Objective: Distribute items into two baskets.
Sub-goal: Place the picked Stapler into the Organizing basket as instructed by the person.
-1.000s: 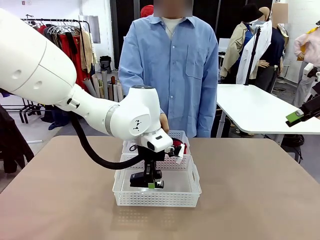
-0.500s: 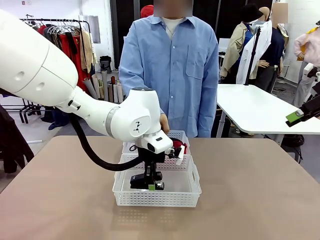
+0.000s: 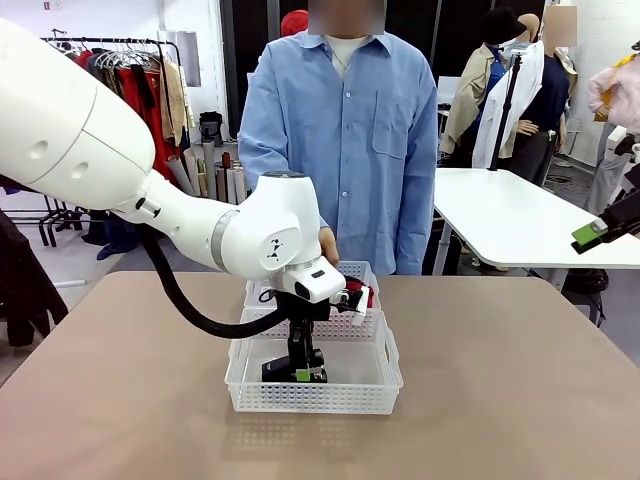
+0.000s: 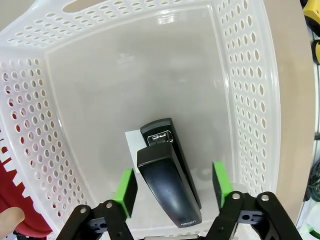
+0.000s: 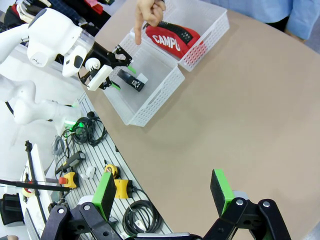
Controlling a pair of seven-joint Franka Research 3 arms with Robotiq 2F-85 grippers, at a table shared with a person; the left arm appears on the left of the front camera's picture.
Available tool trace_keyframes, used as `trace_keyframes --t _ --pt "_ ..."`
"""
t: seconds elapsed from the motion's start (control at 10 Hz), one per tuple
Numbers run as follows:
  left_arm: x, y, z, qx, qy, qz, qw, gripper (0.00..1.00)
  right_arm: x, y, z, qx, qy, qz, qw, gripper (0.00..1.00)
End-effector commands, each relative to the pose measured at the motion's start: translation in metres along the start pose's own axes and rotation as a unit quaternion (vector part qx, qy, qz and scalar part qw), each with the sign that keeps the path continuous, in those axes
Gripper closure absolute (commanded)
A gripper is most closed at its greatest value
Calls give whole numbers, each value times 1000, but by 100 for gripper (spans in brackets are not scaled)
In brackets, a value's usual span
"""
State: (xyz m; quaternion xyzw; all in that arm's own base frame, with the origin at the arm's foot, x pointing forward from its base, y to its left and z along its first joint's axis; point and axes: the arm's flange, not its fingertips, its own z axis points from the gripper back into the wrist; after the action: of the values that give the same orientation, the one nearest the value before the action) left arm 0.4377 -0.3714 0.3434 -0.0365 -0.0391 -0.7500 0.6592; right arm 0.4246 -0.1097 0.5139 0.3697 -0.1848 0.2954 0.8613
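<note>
Now your left gripper (image 4: 172, 185) stands partly open inside the larger basket (image 4: 240, 75), stapler (image 4: 167, 175) lying between its pads, untouched. Beyond it, the pouch (image 5: 172, 39) fills the smaller basket (image 5: 212, 30). Your right gripper (image 5: 162, 192) gapes wide, holding nothing, high above the counter (image 5: 240, 110).

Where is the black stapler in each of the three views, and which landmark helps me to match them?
Front view: the black stapler lies low in the middle, inside the nearer basket, under the left gripper.
Left wrist view: lower middle, on the basket floor between the open green pads.
Right wrist view: upper left, small, inside the nearer basket.
Shared landmark: the red pouch in the neighbouring basket.
</note>
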Motion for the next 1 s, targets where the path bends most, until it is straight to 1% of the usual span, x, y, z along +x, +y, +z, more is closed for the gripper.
trace_keyframes --t 0.0,0.3,0.7,0.9 --pt "-2 -4 12 -10 -12 0 1000 0 4 1 2 2 2 2 1000 0" --pt "1 -13 34 -2 2 17 1000 0 4 1 2 2 2 2 1000 0" --pt "-8 -28 64 52 -29 49 997 0 4 1 2 2 2 2 1000 0" --pt "-8 -31 68 61 -22 34 997 0 4 1 2 2 2 2 1000 0"
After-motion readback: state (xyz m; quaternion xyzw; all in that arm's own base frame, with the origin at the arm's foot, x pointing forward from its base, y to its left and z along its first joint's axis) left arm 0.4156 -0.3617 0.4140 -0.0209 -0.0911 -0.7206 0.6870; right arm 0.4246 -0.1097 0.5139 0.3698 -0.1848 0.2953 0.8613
